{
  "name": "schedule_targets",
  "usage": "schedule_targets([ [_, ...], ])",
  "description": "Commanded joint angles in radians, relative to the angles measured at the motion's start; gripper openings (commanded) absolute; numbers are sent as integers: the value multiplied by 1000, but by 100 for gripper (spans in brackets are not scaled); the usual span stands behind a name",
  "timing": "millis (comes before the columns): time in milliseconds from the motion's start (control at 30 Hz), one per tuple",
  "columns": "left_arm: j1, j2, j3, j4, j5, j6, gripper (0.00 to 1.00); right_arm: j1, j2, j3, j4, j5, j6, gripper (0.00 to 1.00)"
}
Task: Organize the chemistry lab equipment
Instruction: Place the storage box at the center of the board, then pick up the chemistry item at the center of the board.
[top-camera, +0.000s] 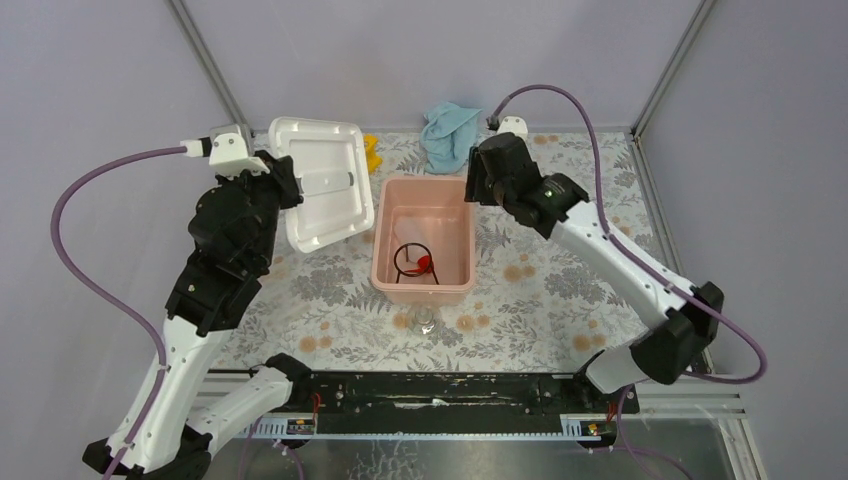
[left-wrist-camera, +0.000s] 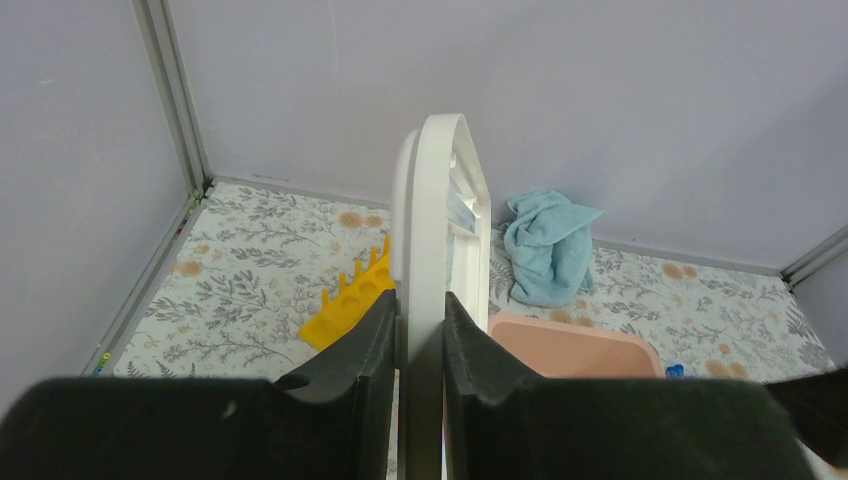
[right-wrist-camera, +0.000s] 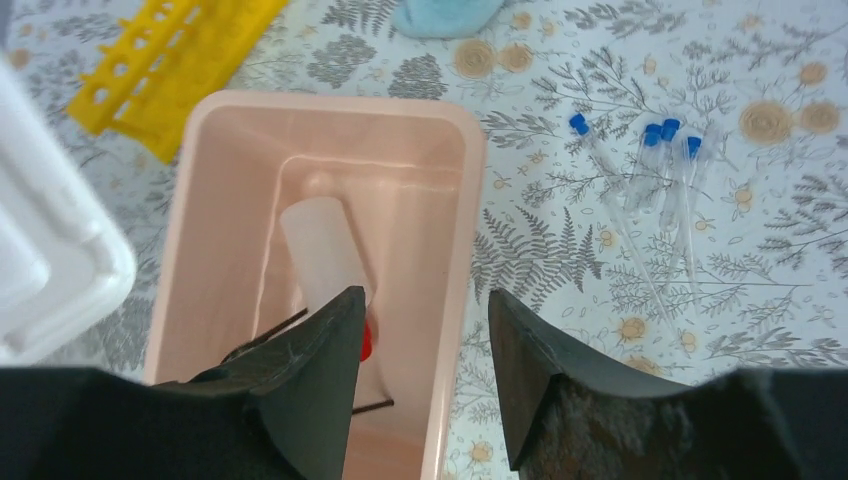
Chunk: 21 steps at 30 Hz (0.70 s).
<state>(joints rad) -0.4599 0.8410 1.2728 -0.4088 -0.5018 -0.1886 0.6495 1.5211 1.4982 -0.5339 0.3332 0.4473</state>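
Four blue-capped tubes, hidden from overhead

Non-task items: cloth, table covering, enclosure.

A pink plastic bin sits mid-table on a grey floral table covering, long axis running front to back. A white lid is raised and tilted just beside the bin's left rim. A crumpled light-blue cloth lies behind the bin, near the back wall. Metal frame posts border lilac walls. A black rail spans the near edge.
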Motion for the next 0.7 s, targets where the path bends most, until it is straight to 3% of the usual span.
schedule_targets([
  [0, 1, -11, 42, 48, -53, -1, 0, 129, -117, 24, -91, 139, -70, 56],
  [300, 1, 12, 40, 16, -101, -11, 0, 544, -276, -140, -196, 454, 173, 53],
  [500, 1, 18, 27, -5, -124, -36, 0, 837, -207, -164, -305, 668, 400, 53],
  [667, 0, 23, 28, -28, -131, -38, 0, 931, -146, -228, -274, 692, 525, 53],
])
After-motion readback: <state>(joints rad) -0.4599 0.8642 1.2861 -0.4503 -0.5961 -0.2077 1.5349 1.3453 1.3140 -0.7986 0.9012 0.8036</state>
